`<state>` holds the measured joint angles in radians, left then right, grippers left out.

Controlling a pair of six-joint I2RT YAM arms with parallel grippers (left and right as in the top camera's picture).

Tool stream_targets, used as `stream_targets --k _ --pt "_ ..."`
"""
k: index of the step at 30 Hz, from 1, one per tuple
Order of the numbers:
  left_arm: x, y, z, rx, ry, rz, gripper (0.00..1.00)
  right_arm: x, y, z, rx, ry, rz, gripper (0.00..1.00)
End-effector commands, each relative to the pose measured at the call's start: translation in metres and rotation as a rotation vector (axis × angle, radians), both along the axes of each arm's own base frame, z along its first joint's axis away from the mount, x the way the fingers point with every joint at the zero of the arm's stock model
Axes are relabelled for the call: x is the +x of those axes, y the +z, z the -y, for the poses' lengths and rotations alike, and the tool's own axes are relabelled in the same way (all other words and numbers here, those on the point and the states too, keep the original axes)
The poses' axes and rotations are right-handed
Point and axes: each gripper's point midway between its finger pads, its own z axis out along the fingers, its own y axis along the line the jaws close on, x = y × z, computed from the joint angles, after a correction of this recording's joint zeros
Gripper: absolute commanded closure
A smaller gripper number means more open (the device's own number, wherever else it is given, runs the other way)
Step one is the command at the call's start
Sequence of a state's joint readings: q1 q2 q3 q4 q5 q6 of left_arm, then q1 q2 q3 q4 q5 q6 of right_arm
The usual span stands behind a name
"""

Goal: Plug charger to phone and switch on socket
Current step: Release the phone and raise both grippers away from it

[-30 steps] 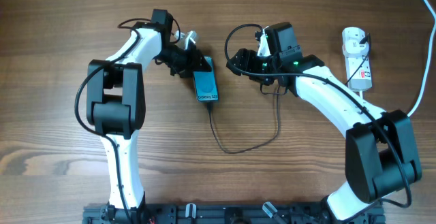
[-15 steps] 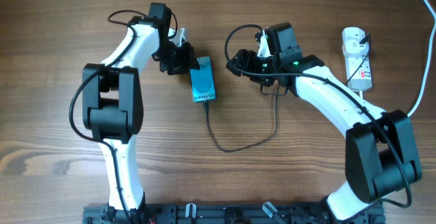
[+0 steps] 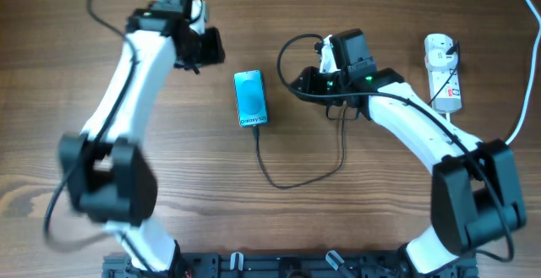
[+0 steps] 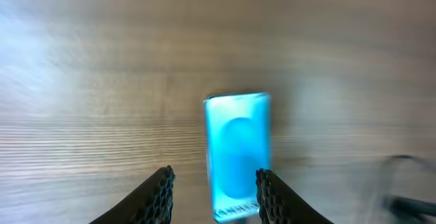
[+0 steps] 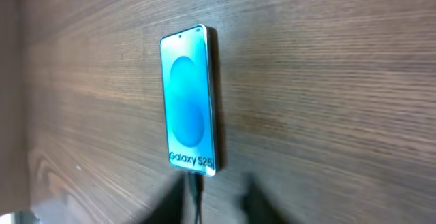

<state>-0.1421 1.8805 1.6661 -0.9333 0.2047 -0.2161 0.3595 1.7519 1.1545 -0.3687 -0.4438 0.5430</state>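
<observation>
The phone lies flat on the wooden table, its cyan screen up. The charger, a thin black cable, runs from the phone's near end in a loop toward my right arm. In the right wrist view the charger meets the phone at its "Galaxy" end. My left gripper hangs up and left of the phone, open and empty. From the left wrist, the phone shows beyond the left gripper. My right gripper hovers right of the phone; from its wrist, the right gripper is blurred. The socket lies far right.
A thick white cord runs down the table's right edge from the top corner, next to the socket. My right arm's elbow stands over the near right part of the table.
My left arm has swung up and left, away from the phone it was touching. The phone stays where it lay. My right gripper's fingers have drawn closer together.
</observation>
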Motion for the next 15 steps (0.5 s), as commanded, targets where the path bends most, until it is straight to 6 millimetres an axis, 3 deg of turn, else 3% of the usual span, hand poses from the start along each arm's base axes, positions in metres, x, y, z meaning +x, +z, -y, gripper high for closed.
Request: stream_targets --k 1,5,6,7,9,15 --pt "-0.011 0.074 -0.006 -0.014 0.02 0.173 0.51 0.012 0.062 0.019 0.02 -0.017 0.163 0.96" --pt "-0.022 0.099 -0.008 -0.021 0.02 0.221 0.39 0.015 0.106 0.058 0.037 -0.107 0.246 0.96" --pt "-0.024 0.099 -0.008 -0.021 0.02 0.216 0.24 0.015 0.116 0.073 0.037 -0.141 0.264 0.96" --pt "-0.024 0.098 -0.008 -0.02 0.02 0.213 0.0 0.015 0.125 0.089 0.03 -0.172 0.283 0.96" --pt "-0.023 0.095 -0.008 -0.019 0.02 0.207 0.0 0.014 0.135 0.123 0.005 -0.235 0.307 0.96" --pt "-0.023 0.095 -0.008 -0.019 0.02 0.206 0.0 0.014 0.137 0.218 -0.026 -0.392 0.288 0.96"
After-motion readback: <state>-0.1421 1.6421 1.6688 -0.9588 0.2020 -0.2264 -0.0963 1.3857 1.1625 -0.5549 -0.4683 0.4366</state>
